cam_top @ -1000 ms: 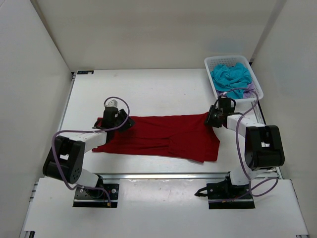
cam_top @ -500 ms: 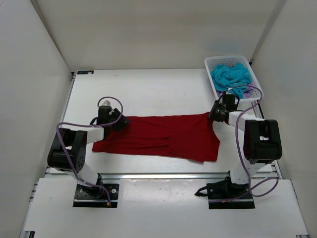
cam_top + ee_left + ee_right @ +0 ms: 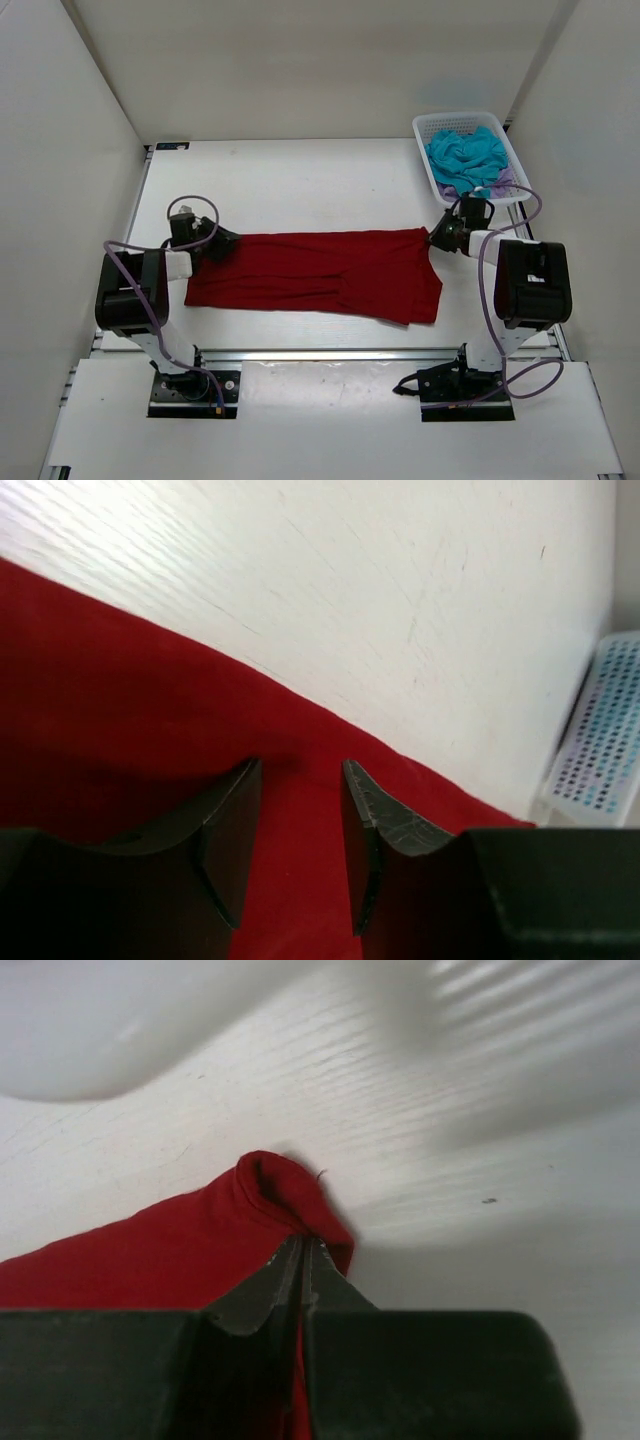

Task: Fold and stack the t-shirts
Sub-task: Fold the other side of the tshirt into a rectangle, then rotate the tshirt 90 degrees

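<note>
While the right pincer (image 3: 303, 1247) clamps one red t-shirt (image 3: 320, 272), the left pincer (image 3: 300, 770) gapes (one basket (image 3: 458, 117) beyond).

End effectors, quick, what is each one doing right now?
Left end effector: open, set over the edge of the red t-shirt, nothing gripped.
Right end effector: closed, pinching a corner of the red t-shirt.

**Where the cameras look**

The top camera looks down from high up and sees the whole tabletop (image 3: 300, 180). Each wrist camera sits very close, looking out past its own jaws. All three see the red shirt (image 3: 320, 275).
</note>
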Available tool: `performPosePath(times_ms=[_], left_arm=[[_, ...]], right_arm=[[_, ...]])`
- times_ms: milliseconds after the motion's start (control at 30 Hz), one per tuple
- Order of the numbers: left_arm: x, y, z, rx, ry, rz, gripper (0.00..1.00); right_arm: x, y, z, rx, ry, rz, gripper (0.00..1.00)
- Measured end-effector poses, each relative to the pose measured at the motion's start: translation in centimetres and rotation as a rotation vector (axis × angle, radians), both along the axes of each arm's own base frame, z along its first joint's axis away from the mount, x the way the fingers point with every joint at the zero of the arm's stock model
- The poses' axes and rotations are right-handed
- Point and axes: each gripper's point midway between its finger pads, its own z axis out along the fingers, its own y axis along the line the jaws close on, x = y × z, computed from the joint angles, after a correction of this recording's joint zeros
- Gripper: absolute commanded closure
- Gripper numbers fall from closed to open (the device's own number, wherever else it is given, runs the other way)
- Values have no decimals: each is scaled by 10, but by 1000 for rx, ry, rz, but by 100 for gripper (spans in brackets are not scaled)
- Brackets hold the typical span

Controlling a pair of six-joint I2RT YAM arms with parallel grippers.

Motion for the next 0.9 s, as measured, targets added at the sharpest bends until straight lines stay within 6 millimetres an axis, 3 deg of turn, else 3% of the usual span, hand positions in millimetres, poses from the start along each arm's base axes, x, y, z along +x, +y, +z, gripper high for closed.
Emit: performPosePath(times_ms=[167, 300, 433, 500, 533, 600, 633, 700, 800, 900], left_arm=[[-2, 14, 0, -67, 2, 53, 51], [-3, 10, 2, -70, 1, 46, 51], [-6, 1, 19, -44, -30, 18, 47], [-6, -8, 37, -17, -75, -8, 47], [-6, -16, 51, 2, -114, -29, 46], [-8, -31, 72, 28, -173, -74, 46], [-11, -41, 82, 42, -206, -106, 46], [-20, -64, 98, 65, -258, -173, 46], [-41, -104, 113, 99, -311, -295, 45], [-67, -138, 115, 117, -338, -417, 45]], right_arm=[[-1, -3, 0, 31, 7, -19, 98], [1, 0, 3, 36, 4, -12, 74], [-2, 5, 21, 10, -23, 1, 67], [-3, 14, 47, -6, -84, 19, 71], [-5, 22, 64, -15, -135, 35, 79], [-15, 40, 83, -17, -199, 78, 83], [-24, 52, 87, -12, -219, 108, 90], [-45, 79, 80, -4, -212, 186, 97], [-82, 116, 46, 21, -110, 307, 99], [-117, 128, 8, 20, 22, 369, 99]])
